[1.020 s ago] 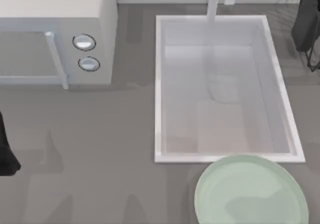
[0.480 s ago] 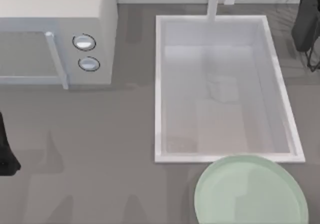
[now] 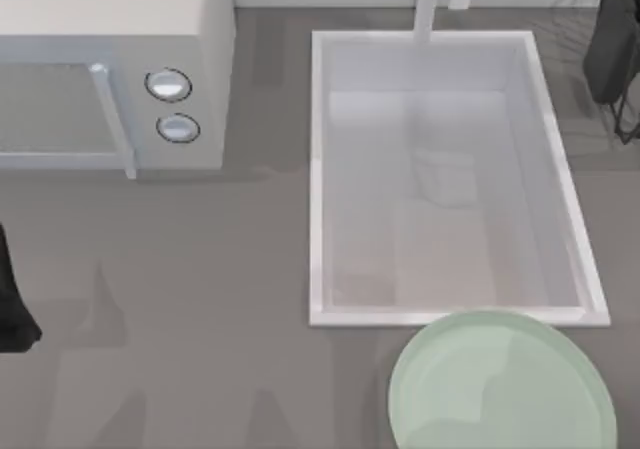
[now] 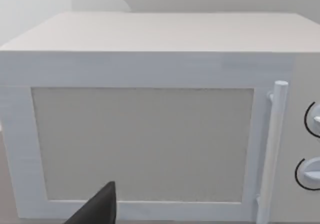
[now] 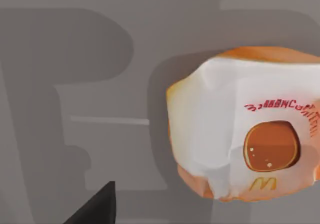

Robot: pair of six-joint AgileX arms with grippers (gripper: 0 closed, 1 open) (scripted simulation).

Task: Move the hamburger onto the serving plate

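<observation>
On the left, my left arm (image 3: 12,304) sits parked facing the microwave (image 3: 110,69). Since a second ago only shadows on the serving plate (image 3: 500,384) shifted. My right tool's opening I cannot tell; the wrapped hamburger (image 5: 250,129) lies on the surface below it, ungrasped.

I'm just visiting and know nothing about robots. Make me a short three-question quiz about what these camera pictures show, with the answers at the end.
1. True or false: the hamburger already lies on the serving plate.
2. Which appliance faces the left arm's wrist camera? A) toaster B) microwave C) kettle
3. Fill in: in the top view, the plate sits just below the white ____.

Key
1. False: it lies on the grey table, in a white wrapper with red print.
2. B: a microwave with a handle and two knobs.
3. sink
</observation>
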